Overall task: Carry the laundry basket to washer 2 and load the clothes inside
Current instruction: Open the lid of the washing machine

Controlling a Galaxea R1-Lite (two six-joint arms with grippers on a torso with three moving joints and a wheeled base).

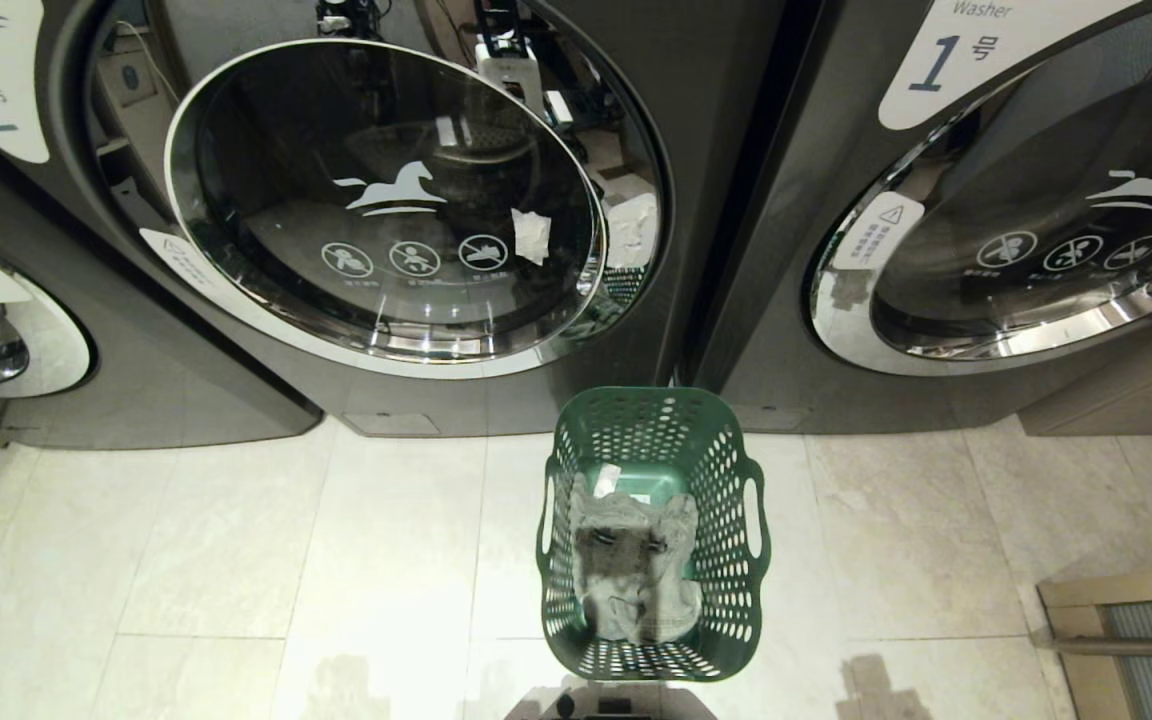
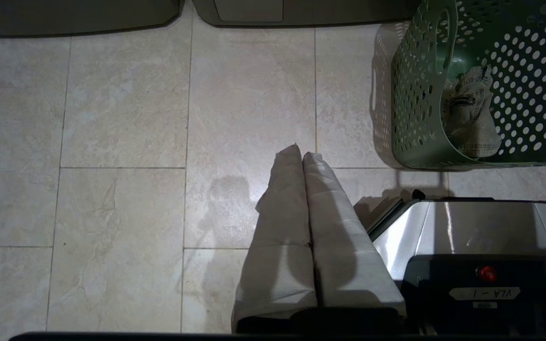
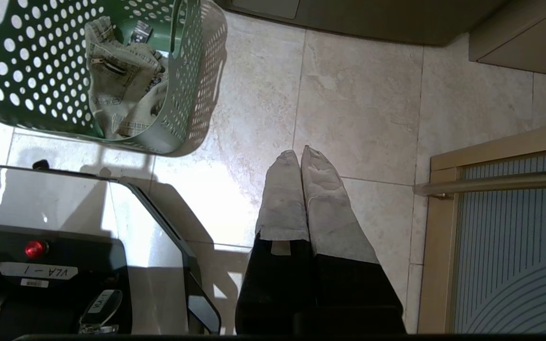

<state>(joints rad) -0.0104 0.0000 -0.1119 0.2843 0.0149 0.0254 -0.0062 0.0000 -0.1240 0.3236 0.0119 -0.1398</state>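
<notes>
Left of centre, washer 2 [image 1: 376,210] stands in the upper part of the head view: a dark grey, smooth-fronted front-loader with a chrome-ringed round glass door [image 1: 386,200] bearing a white horse logo, and a white label reading "2" at its corner. The door looks shut, or nearly so; a slim crescent shows along its right edge, and I cannot tell whether it is latched. Near the robot, the left gripper [image 2: 301,154] hangs over pale, marbled floor tiles [image 2: 126,142], its fabric-wrapped fingers pressed together on nothing.

In the middle, the laundry basket [image 1: 652,530] stands on the tiles just in front of the gap between the two machines, slightly right of washer 2's door. It is dark green plastic, tapered, pierced all over with round holes, with slot handles cut in both sides. The clothes [image 1: 636,560] lie crumpled inside it, a pale grey-green garment with dark buckle-like details.

To the right, the right gripper [image 3: 300,156] also hangs closed and empty, well apart from the basket. Farther right stands washer 1 [image 1: 986,200].

The carrying seems essentially done. Opening the door and loading the garment appear to remain.
</notes>
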